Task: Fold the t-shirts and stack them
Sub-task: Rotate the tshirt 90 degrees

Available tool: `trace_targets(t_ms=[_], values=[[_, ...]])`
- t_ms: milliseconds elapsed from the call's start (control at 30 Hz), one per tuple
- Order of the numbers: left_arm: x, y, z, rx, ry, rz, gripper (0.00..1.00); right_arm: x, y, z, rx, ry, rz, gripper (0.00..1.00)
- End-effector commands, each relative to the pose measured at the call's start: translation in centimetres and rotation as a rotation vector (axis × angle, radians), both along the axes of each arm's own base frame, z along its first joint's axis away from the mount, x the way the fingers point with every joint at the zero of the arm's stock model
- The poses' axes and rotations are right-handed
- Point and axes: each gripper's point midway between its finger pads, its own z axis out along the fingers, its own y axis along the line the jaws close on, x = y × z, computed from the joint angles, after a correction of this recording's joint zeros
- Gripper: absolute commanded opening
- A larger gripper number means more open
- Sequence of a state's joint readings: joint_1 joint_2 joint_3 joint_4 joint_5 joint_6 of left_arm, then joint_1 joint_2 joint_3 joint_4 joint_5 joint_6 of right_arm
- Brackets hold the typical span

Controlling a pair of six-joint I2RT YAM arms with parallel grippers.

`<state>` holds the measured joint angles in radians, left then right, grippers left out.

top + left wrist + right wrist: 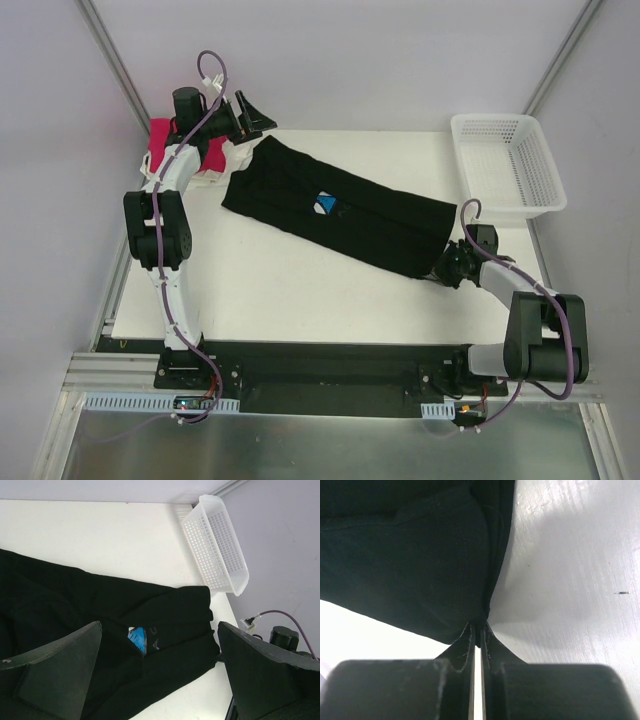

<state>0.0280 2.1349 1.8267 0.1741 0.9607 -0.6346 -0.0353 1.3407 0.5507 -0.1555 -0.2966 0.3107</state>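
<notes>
The black t-shirt (340, 215) lies folded in 1 long band, diagonally across the table (260, 280). The right gripper (479, 630) pinches its near-right corner. The left gripper (250, 115) hangs wide open over its far-left end, beside the magenta-pink t-shirt (160, 140).

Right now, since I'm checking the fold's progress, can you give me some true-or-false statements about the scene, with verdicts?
1. The right tool is pinched shut on an edge of the black t-shirt. True.
2. The left tool grips the pink t-shirt. False: it is open and holds nothing.
3. The white basket stands at the far right corner of the table. True.
4. The black t-shirt lies in the basket. False: it lies stretched diagonally on the table.
</notes>
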Motion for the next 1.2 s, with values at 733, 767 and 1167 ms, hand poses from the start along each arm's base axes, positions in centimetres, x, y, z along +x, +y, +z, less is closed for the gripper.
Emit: trace_targets(t_ms=[733,767,1167], values=[[0.2,0.4,2.4,0.012,-0.084,-0.020,0.99,-8.9,23.2,1.8,0.144,0.083,0.723,0.01],[0.2,0.5,2.3,0.011,-0.082,-0.021,0.99,-9.3,24.2,1.1,0.143,0.111,0.753,0.01],[0.0,1.9,-0.5,0.098,0.030,0.025,0.99,-9.4,29.6,2.4,0.163,0.122,0.934,0.01]])
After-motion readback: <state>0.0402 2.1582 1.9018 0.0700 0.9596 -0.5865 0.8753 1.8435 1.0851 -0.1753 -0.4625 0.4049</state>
